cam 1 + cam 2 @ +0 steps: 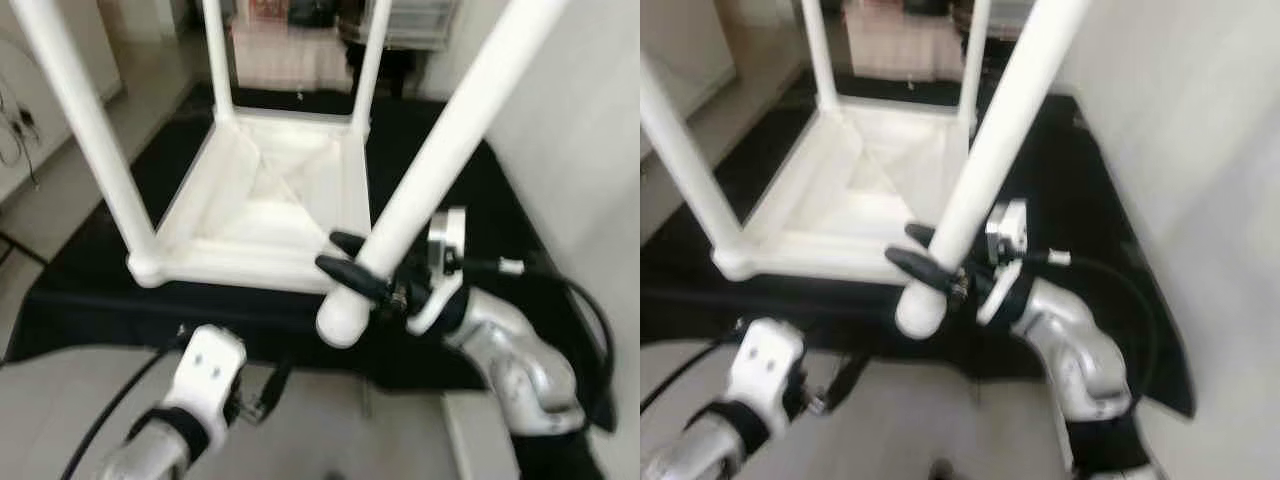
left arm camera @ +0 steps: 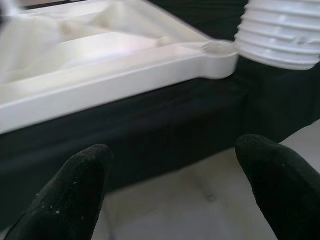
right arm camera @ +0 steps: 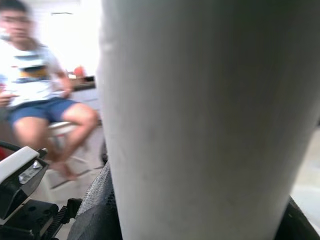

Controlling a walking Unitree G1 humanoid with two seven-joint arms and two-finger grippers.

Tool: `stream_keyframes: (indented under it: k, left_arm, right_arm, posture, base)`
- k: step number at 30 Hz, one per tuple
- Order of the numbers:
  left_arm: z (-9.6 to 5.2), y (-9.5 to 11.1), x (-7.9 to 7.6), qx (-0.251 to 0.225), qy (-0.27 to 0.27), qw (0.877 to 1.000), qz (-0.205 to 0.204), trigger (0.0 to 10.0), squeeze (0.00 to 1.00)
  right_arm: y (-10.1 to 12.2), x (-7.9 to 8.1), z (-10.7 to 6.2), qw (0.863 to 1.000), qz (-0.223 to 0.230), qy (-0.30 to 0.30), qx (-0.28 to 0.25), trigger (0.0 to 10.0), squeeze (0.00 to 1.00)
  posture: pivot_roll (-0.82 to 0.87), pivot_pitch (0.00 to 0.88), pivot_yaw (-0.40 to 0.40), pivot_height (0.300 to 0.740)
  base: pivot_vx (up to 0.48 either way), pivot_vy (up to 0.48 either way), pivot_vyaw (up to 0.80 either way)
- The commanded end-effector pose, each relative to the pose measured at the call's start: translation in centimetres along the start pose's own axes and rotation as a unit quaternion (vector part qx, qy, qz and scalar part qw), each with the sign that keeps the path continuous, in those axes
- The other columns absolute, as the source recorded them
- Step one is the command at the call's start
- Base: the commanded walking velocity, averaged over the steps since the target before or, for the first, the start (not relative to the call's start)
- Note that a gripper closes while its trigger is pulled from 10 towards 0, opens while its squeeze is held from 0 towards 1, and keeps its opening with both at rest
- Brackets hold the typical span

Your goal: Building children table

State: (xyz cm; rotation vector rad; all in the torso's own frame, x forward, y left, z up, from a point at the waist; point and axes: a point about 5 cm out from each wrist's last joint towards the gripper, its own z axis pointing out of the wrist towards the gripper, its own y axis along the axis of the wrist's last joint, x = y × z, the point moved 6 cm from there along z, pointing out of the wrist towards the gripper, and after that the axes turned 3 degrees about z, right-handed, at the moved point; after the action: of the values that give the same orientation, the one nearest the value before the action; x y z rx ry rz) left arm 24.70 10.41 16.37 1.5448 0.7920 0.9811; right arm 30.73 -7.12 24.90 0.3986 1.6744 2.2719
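Three legs (image 1: 90, 130) up — seated person (image 3: 35, 95) beyond

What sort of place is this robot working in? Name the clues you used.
Probably a room in a home. An upturned white children's table rests on a black cloth over pale floor tiles, and a person sits on a stool nearby.

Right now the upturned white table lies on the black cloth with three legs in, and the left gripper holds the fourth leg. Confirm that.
Wrong on one point: the right gripper holds the fourth leg, as the left eye view shows. The left gripper is open and holds nothing. The upturned table does lie on the black cloth with three legs in.
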Motion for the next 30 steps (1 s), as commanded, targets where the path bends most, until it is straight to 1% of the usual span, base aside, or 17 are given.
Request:
stream_keyframes:
  k: [1, 7, 10, 11, 12, 15, 17, 19, 20, 21, 23, 24, 25, 30]
  left_arm:
    - [-0.1, -0.3, 0.2, 0.003, 0.005, 1.000, -0.005, 10.0, 0.00]
    - [-0.1, -0.3, 0.4, 0.002, 0.010, 1.000, -0.002, 10.0, 0.00]
    - [-0.1, -0.6, 1.4, 0.005, 0.039, 0.999, 0.015, 10.0, 0.00]
    - [-0.1, -0.6, 1.4, 0.005, 0.039, 0.999, 0.015, 10.0, 0.00]
    - [-0.2, -1.1, 2.1, 0.010, 0.056, 0.998, 0.018, 10.0, 0.00]
    - [-0.3, -1.2, 2.3, 0.011, 0.061, 0.998, 0.018, 10.0, 0.00]
    - [-0.5, -1.6, 2.9, 0.015, 0.075, 0.997, 0.011, 10.0, 0.00]
    - [-0.5, -1.6, 2.9, 0.015, 0.075, 0.997, 0.011, 10.0, 0.00]
    - [-0.6, -1.7, 3.0, 0.014, 0.080, 0.997, 0.006, 10.0, 0.00]
    - [-0.8, -1.8, 3.3, 0.011, 0.088, 0.996, -0.003, 10.0, 0.00]
    - [-0.8, -1.8, 3.3, 0.011, 0.088, 0.996, -0.003, 10.0, 0.00]
    - [-0.9, -1.7, 3.3, 0.008, 0.092, 0.996, -0.012, 10.0, 0.00]
    - [-0.9, -1.7, 3.3, 0.008, 0.092, 0.996, -0.012, 10.0, 0.00]
    - [-1.0, -1.4, 3.2, -0.006, 0.100, 0.995, -0.020, 10.0, 0.00]
  right_arm:
    - [0.0, 0.1, 0.3, 1.000, -0.002, 0.002, 0.000, 10.0, 0.00]
    - [-0.1, -0.3, 0.2, 1.000, -0.005, -0.010, 0.004, 10.0, 0.00]
    - [-1.3, -2.1, 0.1, 0.997, -0.016, -0.074, 0.028, 10.0, 0.00]
    - [-1.3, -2.1, 0.1, 0.997, -0.016, -0.074, 0.028, 10.0, 0.00]
    - [-2.0, -2.6, 0.0, 0.993, -0.021, -0.108, 0.039, 10.0, 0.00]
    - [-2.3, -2.7, 0.0, 0.992, -0.020, -0.117, 0.042, 10.0, 0.00]
    - [-3.0, -3.3, -0.2, 0.986, -0.013, -0.160, 0.048, 10.0, 0.00]
    - [-3.0, -3.3, -0.2, 0.986, -0.013, -0.160, 0.048, 10.0, 0.00]
    - [-3.3, -3.4, -0.3, 0.983, -0.010, -0.175, 0.051, 10.0, 0.00]
    - [-3.5, -3.3, -0.3, 0.982, -0.008, -0.183, 0.051, 10.0, 0.00]
    - [-3.5, -3.3, -0.3, 0.982, -0.008, -0.183, 0.051, 10.0, 0.00]
    - [-3.5, -3.1, -0.3, 0.982, -0.010, -0.184, 0.048, 10.0, 0.00]
    - [-3.5, -3.1, -0.3, 0.982, -0.010, -0.184, 0.048, 10.0, 0.00]
    - [-3.6, -2.8, 0.4, 0.983, -0.006, -0.180, 0.045, 10.0, 0.00]
  posture:
    - [0.02, 0.159, -0.040, 0.740]
    - [0.02, 0.157, -0.039, 0.740]
    - [0.02, 0.154, -0.042, 0.740]
    - [0.02, 0.154, -0.042, 0.740]
    - [0.02, 0.151, -0.043, 0.740]
    - [0.02, 0.151, -0.043, 0.740]
    - [0.01, 0.148, -0.048, 0.740]
    - [0.01, 0.148, -0.048, 0.740]
    - [0.01, 0.148, -0.049, 0.740]
    - [0.01, 0.144, -0.053, 0.740]
    - [0.01, 0.144, -0.053, 0.740]
    - [0.01, 0.143, -0.054, 0.740]
    - [0.01, 0.143, -0.054, 0.740]
    - [0.01, 0.133, -0.066, 0.740]
  base:
    - [0.000, 0.000, 0.00]
    - [0.000, 0.000, 0.00]
    - [0.000, 0.000, 0.00]
    - [0.000, 0.000, 0.00]
    - [0.000, 0.000, 0.00]
    - [0.000, 0.000, 0.00]
    - [0.000, 0.000, 0.00]
    - [0.000, 0.000, 0.00]
    - [0.000, 0.000, 0.00]
    - [0.000, 0.000, -0.80]
    - [0.000, 0.000, -0.80]
    - [0.000, 0.000, -0.80]
    - [0.000, 0.000, -0.80]
    - [0.311, 0.000, 0.00]
